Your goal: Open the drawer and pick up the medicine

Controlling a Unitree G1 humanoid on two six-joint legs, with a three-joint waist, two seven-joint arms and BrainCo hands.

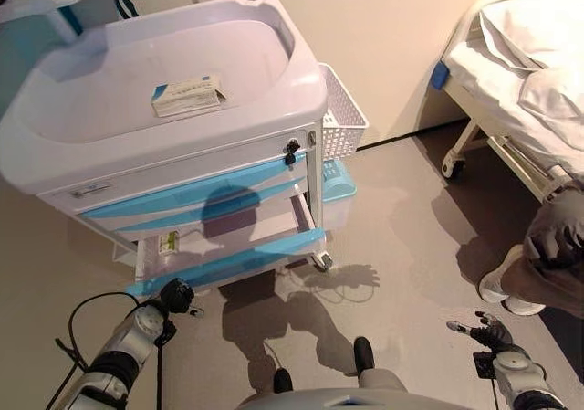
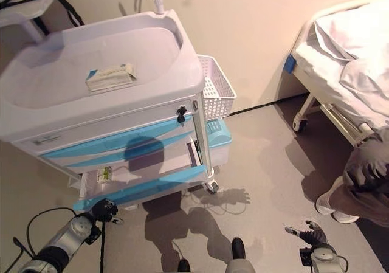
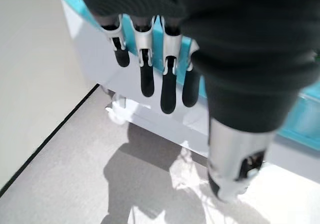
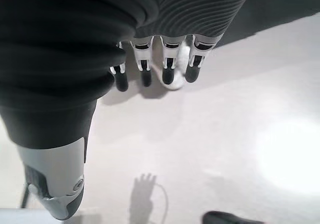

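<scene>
Beside the bed point(image 1: 511, 72), the cart's point(image 1: 164, 109) drawer point(image 1: 228, 246) was open with medicine point(image 1: 168, 243) still inside, and both hands, left point(image 1: 175, 296) and right point(image 1: 488, 331), were empty with loose fingers.

A white wire basket point(image 1: 342, 109) hangs on the cart's right side, above a pale blue bin point(image 1: 338, 186). A hospital bed point(image 1: 520, 72) with white bedding stands against the wall to the right, and a person's leg and white shoe point(image 1: 500, 289) show just beside it.
</scene>
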